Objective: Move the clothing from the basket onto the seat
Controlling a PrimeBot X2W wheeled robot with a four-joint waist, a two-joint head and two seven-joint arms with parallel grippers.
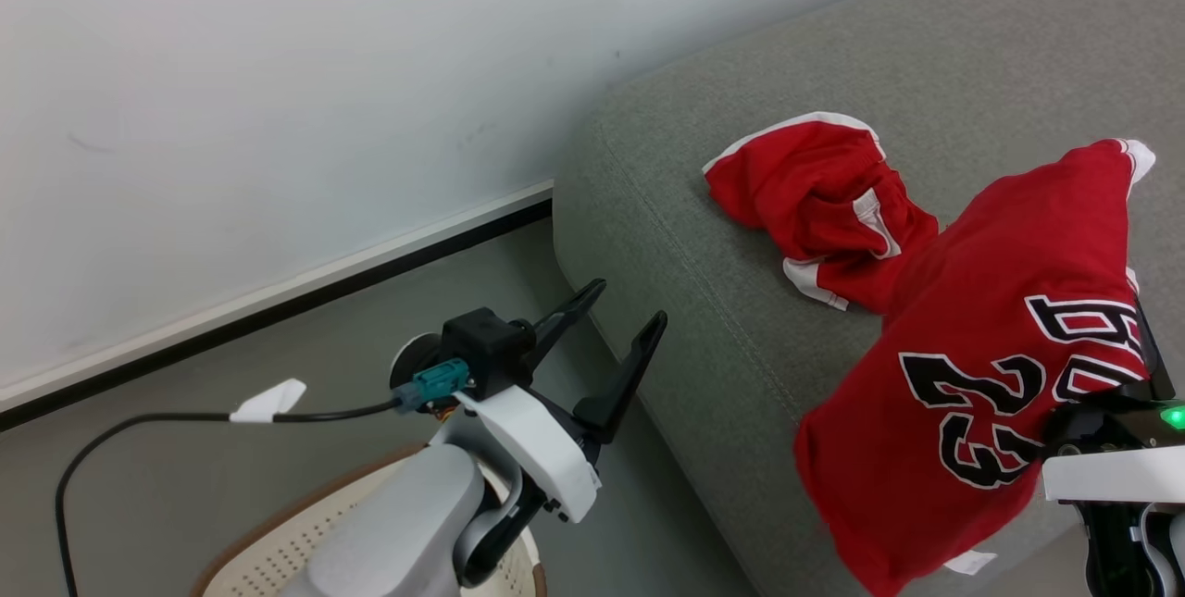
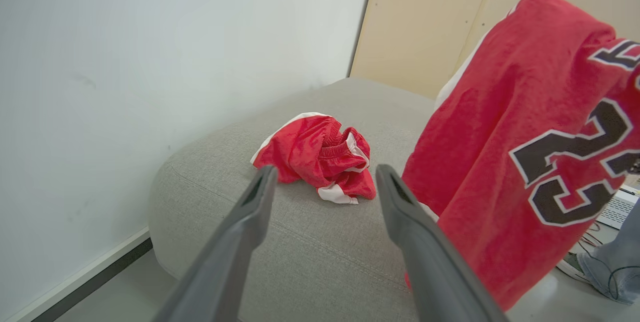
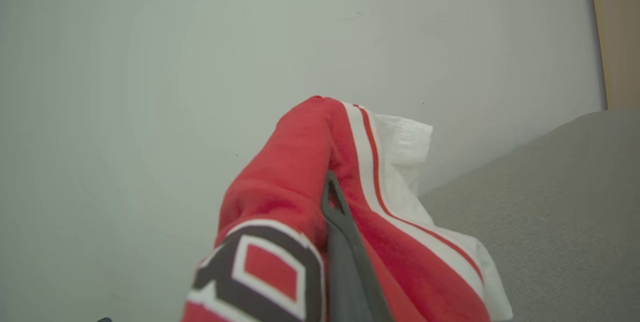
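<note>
R gripper [image 3: 327, 187] fingers clamp thin red jersey [image 1: 1000, 347] over light-grey fabric sofa [image 1: 741, 208]; L gripper [image 1: 628, 301] fingers wide, empty. Next you'd lower, release.

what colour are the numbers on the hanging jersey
Black with a white outline, on the red jersey; the head view shows them best.

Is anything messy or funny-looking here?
Yes. The red shorts with white trim lie scrunched in a heap on the light-grey fabric sofa, not flat. The red thin-fabric jersey numbered 23 dangles bunched from the right gripper, and its number looks sideways in the head view.
</note>
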